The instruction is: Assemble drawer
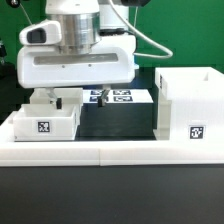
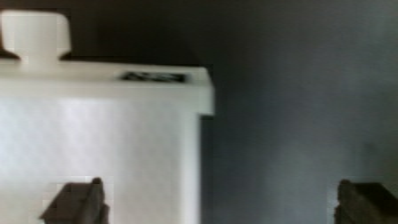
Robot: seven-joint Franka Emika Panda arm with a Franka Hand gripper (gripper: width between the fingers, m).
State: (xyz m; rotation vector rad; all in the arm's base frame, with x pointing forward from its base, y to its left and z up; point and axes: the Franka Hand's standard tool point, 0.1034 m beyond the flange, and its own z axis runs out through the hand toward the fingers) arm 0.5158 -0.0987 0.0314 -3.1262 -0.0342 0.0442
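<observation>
A small white drawer tray (image 1: pixel 45 122) with a square tag on its front stands at the exterior view's left. The large hollow drawer case (image 1: pixel 185 100), also tagged, stands at the exterior view's right. My gripper (image 1: pixel 80 98) hangs low just behind and beside the tray, jaws wide open and empty. In the wrist view the tray (image 2: pixel 98 130) shows from above with its knob (image 2: pixel 36 35). My gripper (image 2: pixel 222 205) straddles the tray's edge: one fingertip (image 2: pixel 75 203) is over the tray, the other over the black table. A second tray shows just behind the first.
The marker board (image 1: pixel 125 97) lies flat on the black table behind the middle. A long low white border wall (image 1: pixel 110 150) runs along the front. The arm's white body (image 1: pixel 75 60) hangs above the second tray.
</observation>
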